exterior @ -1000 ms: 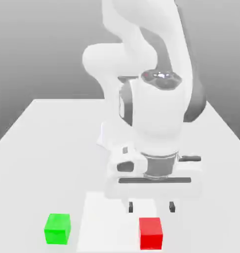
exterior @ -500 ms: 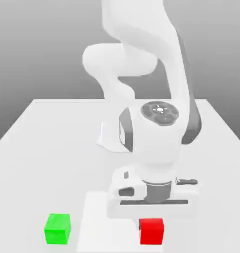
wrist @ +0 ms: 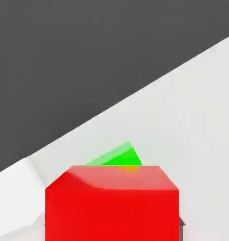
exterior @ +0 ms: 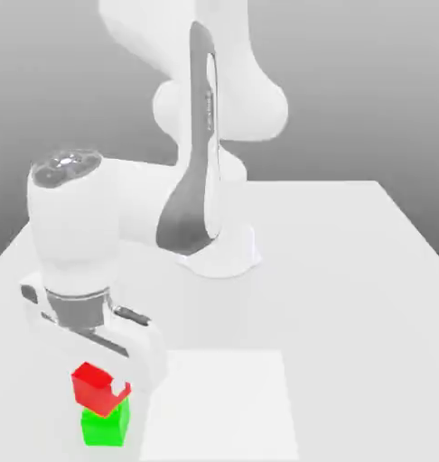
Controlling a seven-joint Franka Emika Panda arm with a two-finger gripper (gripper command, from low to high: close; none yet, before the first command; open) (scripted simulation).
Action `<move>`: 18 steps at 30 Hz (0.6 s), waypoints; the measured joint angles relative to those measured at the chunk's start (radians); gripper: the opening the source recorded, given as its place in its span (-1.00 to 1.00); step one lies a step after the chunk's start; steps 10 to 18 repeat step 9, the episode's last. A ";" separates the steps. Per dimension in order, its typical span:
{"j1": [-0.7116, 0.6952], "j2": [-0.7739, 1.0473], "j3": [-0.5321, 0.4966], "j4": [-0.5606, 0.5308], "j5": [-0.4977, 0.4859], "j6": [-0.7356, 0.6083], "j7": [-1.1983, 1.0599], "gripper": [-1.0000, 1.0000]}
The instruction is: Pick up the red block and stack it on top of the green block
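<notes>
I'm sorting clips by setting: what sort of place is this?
Likely a simulated tabletop test scene: a plain white table, a blank grey backdrop, and only a small matte red cube and a matching green cube.

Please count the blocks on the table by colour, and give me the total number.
Red: 1, the red block, at the gripper above the green one.
Green: 1, the green block, on the table.
Total: 2 blocks.
</notes>
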 joint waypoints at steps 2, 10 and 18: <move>0.000 0.000 0.000 0.000 0.000 0.000 0.000 1.00; 0.003 -0.117 -0.011 -0.006 -0.030 -0.111 0.022 1.00; 0.003 -0.117 -0.011 -0.006 -0.030 -0.111 0.022 1.00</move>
